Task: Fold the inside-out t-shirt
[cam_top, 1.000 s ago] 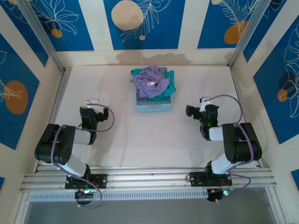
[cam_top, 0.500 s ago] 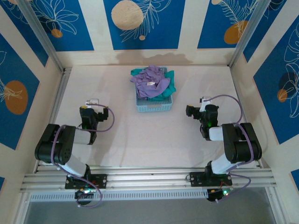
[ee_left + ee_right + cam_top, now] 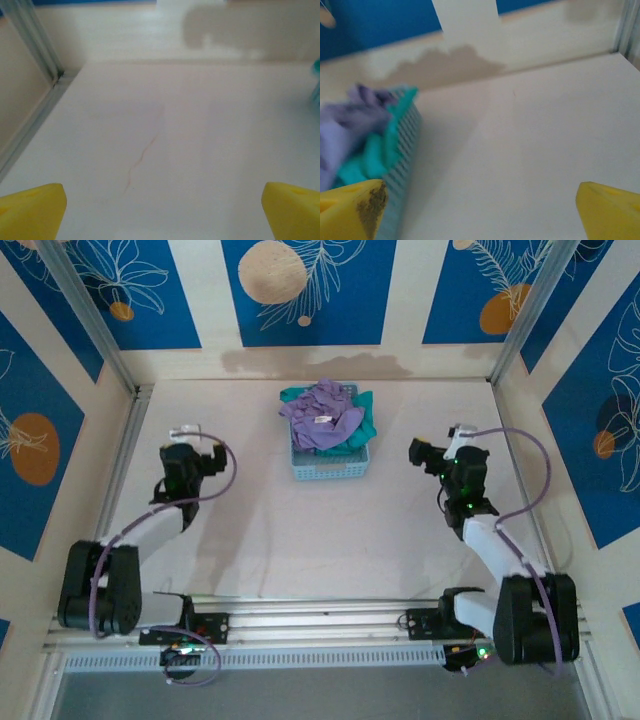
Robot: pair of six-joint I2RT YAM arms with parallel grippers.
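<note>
1. Basket (image 3: 330,468) at twelve o'clock holds the crumpled lavender t-shirt (image 3: 322,415), over a teal garment (image 3: 362,425);
2. Right gripper (image 3: 420,452), wide open, empty, nearer; shirt at its ten o'clock;
3. Left gripper (image 3: 186,435), agape, empty; shirt at two o'clock.

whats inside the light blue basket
In the basket, the lavender t-shirt sits crumpled on top, its small white tag showing. A teal-green garment lies under it, spilling over the rim. The basket's bottom is covered.
</note>
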